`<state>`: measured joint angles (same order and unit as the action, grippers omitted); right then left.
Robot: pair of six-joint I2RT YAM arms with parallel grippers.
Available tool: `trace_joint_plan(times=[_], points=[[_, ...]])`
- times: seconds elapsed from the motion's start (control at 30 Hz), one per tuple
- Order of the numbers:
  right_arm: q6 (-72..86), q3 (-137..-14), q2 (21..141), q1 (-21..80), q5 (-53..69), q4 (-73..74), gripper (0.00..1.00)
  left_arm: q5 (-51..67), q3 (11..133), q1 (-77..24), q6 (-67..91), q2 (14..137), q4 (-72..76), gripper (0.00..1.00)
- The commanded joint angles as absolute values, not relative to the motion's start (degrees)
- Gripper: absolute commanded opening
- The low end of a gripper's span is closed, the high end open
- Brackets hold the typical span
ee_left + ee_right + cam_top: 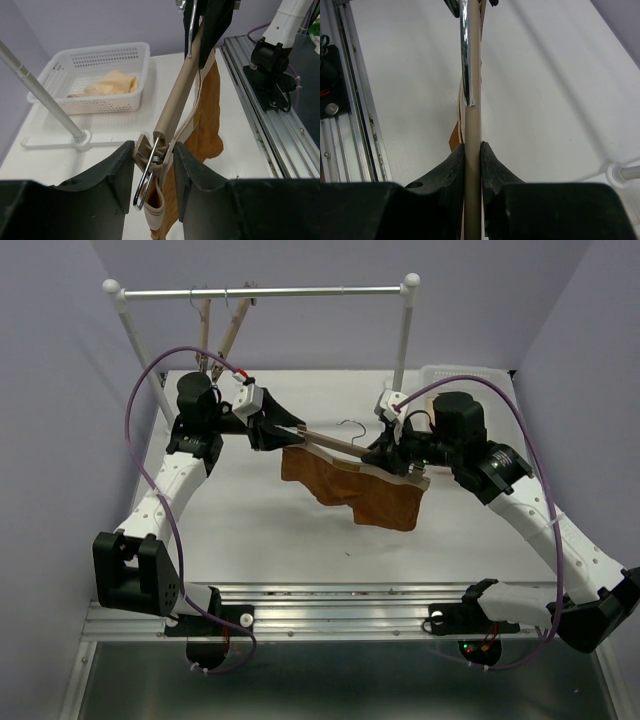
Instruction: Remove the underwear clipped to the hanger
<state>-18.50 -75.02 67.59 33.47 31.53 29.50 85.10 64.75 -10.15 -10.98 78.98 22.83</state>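
The hanger [335, 443], a light-wood bar with a wire hook, is held above the table between both grippers. Below the bar hangs the rust-brown underwear [355, 490], clipped at both ends. My left gripper [285, 432] is at the bar's left end. In the left wrist view its fingers [195, 170] press both sides of the end clip [150, 160], which bites the pale waistband of the underwear [207, 120]. My right gripper [395, 462] is shut on the bar near its middle. The right wrist view shows the bar [472, 100] squeezed between the right gripper's [472, 150] two pads.
A white basket [105, 102] holding pale beige cloth [112, 82] stands at the table's back right corner [460, 372]. A white clothes rack [265, 292] with other wooden hangers [225, 330] spans the back; its post [40, 95] rises near the basket. A metal rail [330, 610] runs along the near edge.
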Motion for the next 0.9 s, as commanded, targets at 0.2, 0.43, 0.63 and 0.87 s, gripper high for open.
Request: trace_joint_plan(times=[0.2, 0.43, 0.63, 0.87], points=[[-17.76, -75.59, 68.46, 33.75, 30.5, 26.37, 0.01, 92.29, 66.54, -10.46, -13.35, 77.18, 23.99, 0.0], [-18.01, -75.94, 69.43, 33.75, 24.18, 25.66, 0.01, 92.2, 66.0, -10.63, -15.21, 75.76, 23.91, 0.0], [-34.17, -74.09, 67.5, 33.75, 24.7, 24.08, 0.01, 89.83, 67.06, -13.0, -12.4, 76.73, 23.99, 0.0], [-40.87, -74.62, 66.27, 33.75, 26.36, 23.82, 0.01, 84.04, 63.91, -14.5, -13.27, 72.69, 24.08, 0.0]])
